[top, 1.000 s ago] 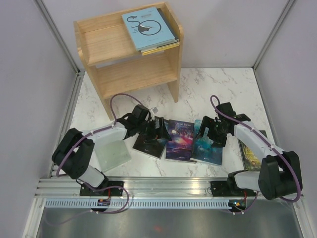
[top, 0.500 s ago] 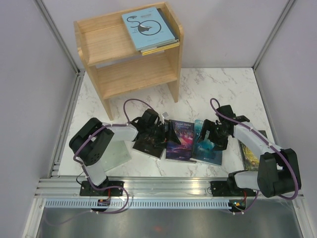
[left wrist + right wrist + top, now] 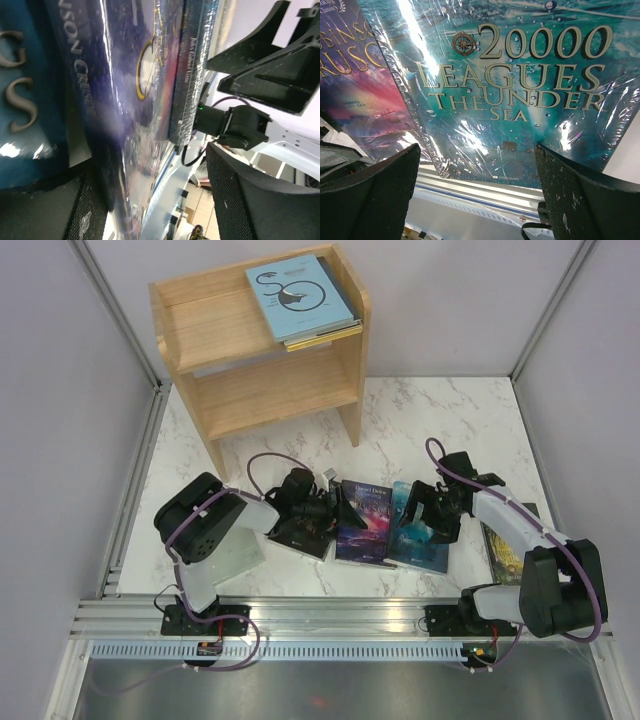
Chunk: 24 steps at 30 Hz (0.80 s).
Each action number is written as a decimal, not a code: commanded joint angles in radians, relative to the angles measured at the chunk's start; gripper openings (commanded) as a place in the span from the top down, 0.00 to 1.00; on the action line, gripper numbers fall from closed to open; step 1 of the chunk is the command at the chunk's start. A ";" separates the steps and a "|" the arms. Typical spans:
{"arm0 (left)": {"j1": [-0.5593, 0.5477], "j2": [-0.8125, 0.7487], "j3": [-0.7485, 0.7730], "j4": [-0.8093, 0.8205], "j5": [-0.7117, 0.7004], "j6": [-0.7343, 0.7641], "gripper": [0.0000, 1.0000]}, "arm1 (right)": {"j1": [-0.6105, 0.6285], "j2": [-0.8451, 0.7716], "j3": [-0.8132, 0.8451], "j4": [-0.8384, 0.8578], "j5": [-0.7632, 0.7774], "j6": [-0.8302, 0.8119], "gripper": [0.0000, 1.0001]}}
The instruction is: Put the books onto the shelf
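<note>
The wooden shelf (image 3: 230,390) stands at the back left, with a light blue book (image 3: 298,295) stacked on a yellow one (image 3: 330,337) on its top. On the table lie a black book (image 3: 298,532), a purple book (image 3: 362,523), a teal book (image 3: 420,535), a green-gold book (image 3: 503,548) and a pale grey-green book (image 3: 238,552). My left gripper (image 3: 335,508) is open and straddles the purple book's (image 3: 150,80) left edge, with a gap at one finger (image 3: 250,200). My right gripper (image 3: 428,510) hangs open just above the teal book (image 3: 520,85).
Grey walls enclose the marble table (image 3: 420,420) on three sides. An aluminium rail (image 3: 330,615) runs along the near edge by both arm bases. The green-gold book lies partly under the right arm.
The left arm has reached further right over the black book, and its jaws have narrowed around the purple book's edge. The right arm has barely moved.
</note>
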 commanded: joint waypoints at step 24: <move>-0.041 -0.334 0.059 -0.308 -0.146 0.068 0.98 | 0.015 -0.105 0.068 0.069 -0.104 0.012 0.02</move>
